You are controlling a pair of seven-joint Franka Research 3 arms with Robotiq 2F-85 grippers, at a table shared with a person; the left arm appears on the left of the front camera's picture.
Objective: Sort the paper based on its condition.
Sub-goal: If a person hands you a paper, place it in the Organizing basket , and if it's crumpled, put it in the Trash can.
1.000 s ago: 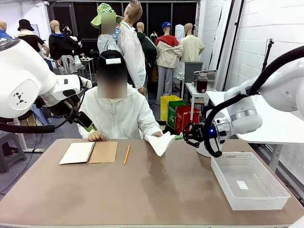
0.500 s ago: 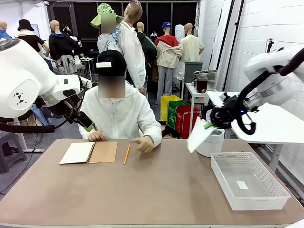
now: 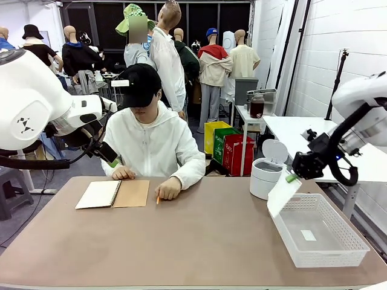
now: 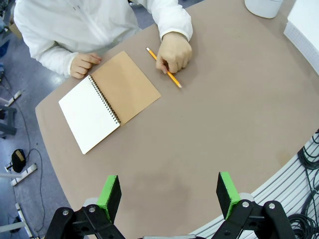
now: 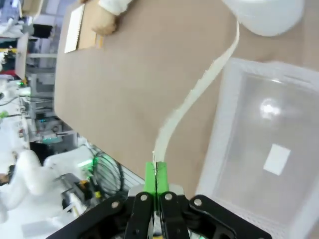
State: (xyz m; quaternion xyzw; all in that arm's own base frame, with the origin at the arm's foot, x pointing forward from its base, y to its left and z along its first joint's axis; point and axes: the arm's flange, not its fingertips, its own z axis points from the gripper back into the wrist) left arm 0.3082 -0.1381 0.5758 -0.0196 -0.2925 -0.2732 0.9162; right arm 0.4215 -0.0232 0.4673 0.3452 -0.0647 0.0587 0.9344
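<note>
1. Left of the frame, front view: the left arm (image 3: 42,112) is raised above the table (image 3: 199,241). In the left wrist view the left gripper (image 4: 168,196) has its jaws spread wide, with nothing between the green pads (image 4: 109,195). It hangs high over bare tabletop.

2. Left of centre: the notebook (image 3: 113,194) lies open and flat, white page to the left and brown cover to the right. One hand of the person rests just behind it.

3. Centre: the person's other hand (image 3: 168,189) lies on the table over the pencil (image 4: 172,77), just right of the notebook.

4. Right of centre: a white bin (image 3: 266,176) stands with its lid tipped up.

5. Right: the right gripper (image 3: 292,177) has its jaws pressed together, pinching the paper (image 3: 283,193) by its upper edge. The sheet hangs below the gripper, between the bin and the basket (image 3: 338,254), in front of the basket's left rim. Contact with the rim cannot be determined. In the right wrist view the paper (image 5: 199,94) appears edge-on, curving from the pads toward the bin.

6. Lower right: the basket rests on the table with a small white label (image 3: 308,235) on its floor.
</note>
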